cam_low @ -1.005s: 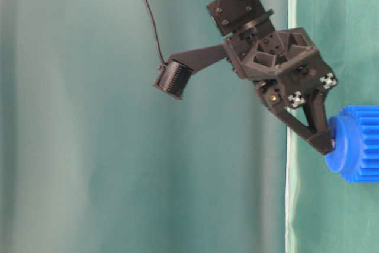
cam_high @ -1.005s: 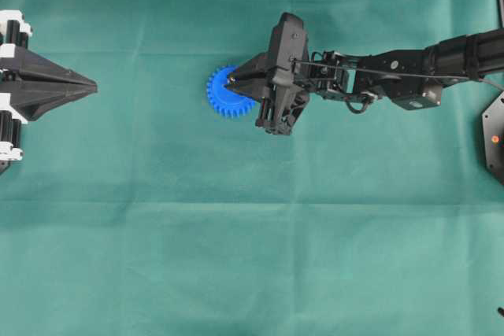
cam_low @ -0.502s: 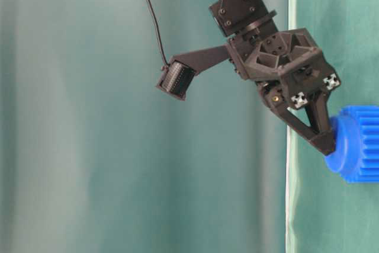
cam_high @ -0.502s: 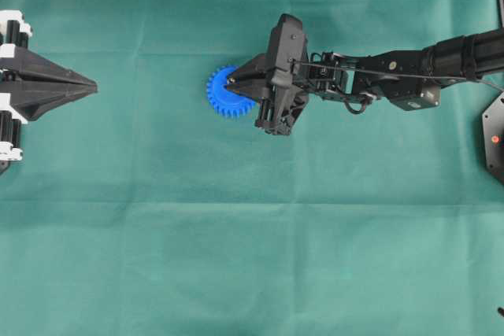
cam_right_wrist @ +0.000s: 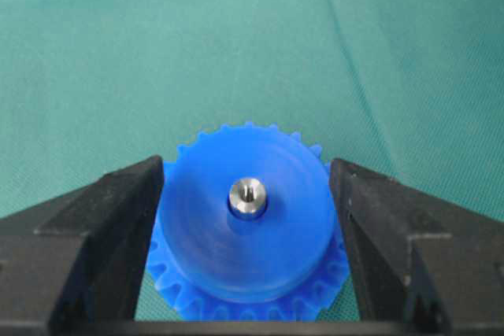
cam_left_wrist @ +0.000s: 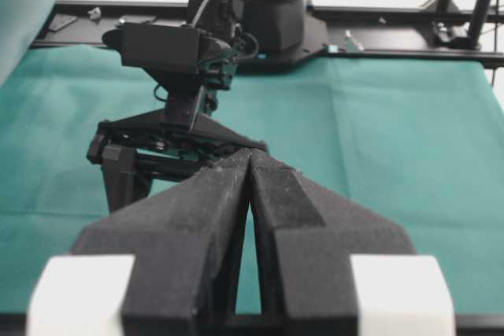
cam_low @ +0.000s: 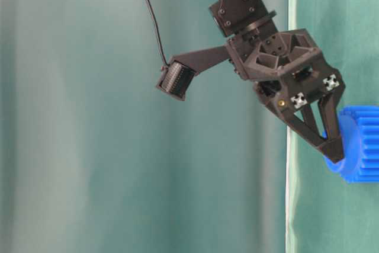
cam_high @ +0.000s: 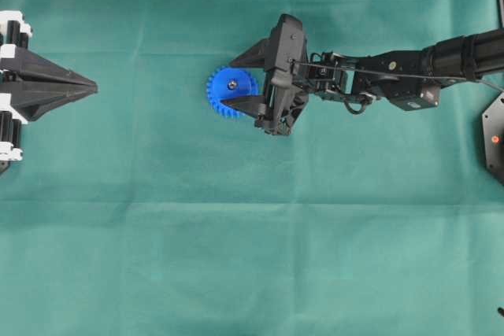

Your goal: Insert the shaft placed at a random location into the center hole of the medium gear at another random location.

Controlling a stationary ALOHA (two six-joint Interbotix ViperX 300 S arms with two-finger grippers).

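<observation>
The shaft (cam_right_wrist: 247, 197) is standing upright in the center hole of the gear (cam_right_wrist: 248, 230), its silvery end showing above the hub. The gear is lying flat on the green bench (cam_high: 252, 257). The right gripper (cam_high: 239, 81) is hanging over it with jaws spread, one on either side of the hub, gripping nothing. The left gripper (cam_left_wrist: 250, 164) is sitting well apart at the bench edge, jaws pressed together.
</observation>
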